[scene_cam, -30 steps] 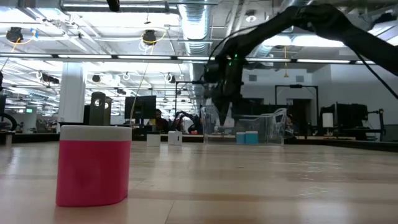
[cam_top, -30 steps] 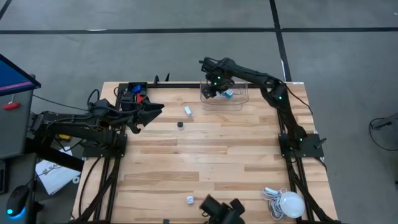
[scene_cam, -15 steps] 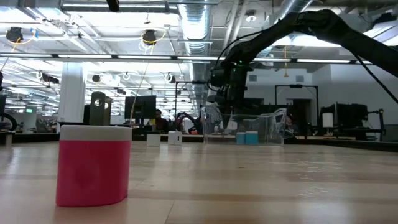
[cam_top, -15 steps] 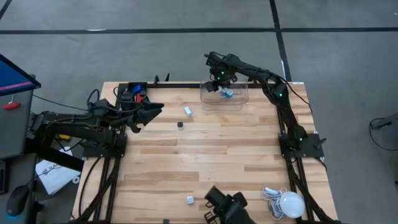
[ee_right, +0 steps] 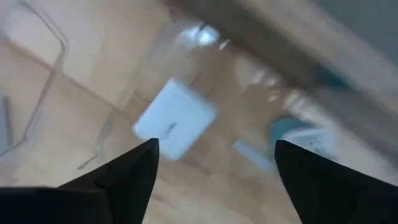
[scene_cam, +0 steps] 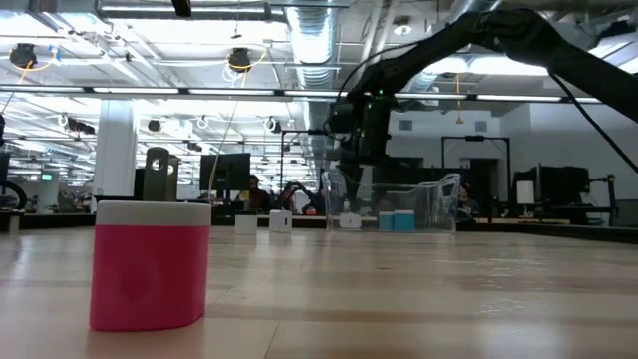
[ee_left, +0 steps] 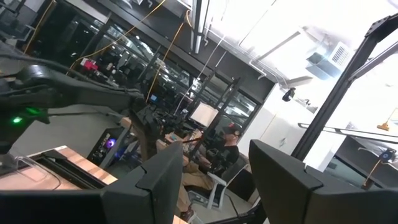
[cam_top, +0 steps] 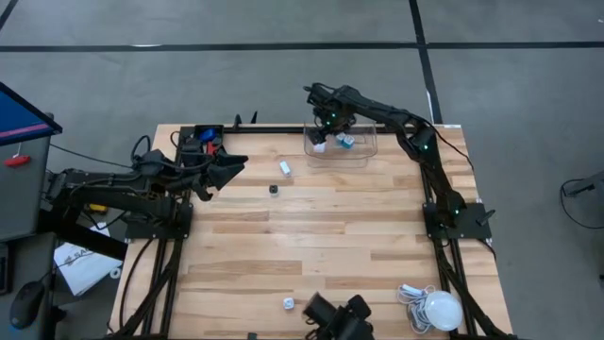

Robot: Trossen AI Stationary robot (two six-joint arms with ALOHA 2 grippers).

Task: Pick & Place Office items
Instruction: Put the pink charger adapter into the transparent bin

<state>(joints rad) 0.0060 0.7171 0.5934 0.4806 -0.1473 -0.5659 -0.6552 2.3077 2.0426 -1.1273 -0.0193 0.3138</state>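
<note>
Release confirmed: my right gripper (cam_top: 326, 121) hangs above the clear bin (cam_top: 366, 156) at the table's far edge, fingers (ee_right: 124, 177) spread and empty. A white block (cam_top: 319, 146) now lies on the bin floor where half a second ago none showed, near the blue pieces (cam_top: 345, 142). I judge this item placed. Another white block (cam_top: 284, 167) and a black piece (cam_top: 274, 189) wait on the table (cam_top: 330, 246). My left gripper (cam_top: 231, 168) idles at the left, fingers apart.
</note>
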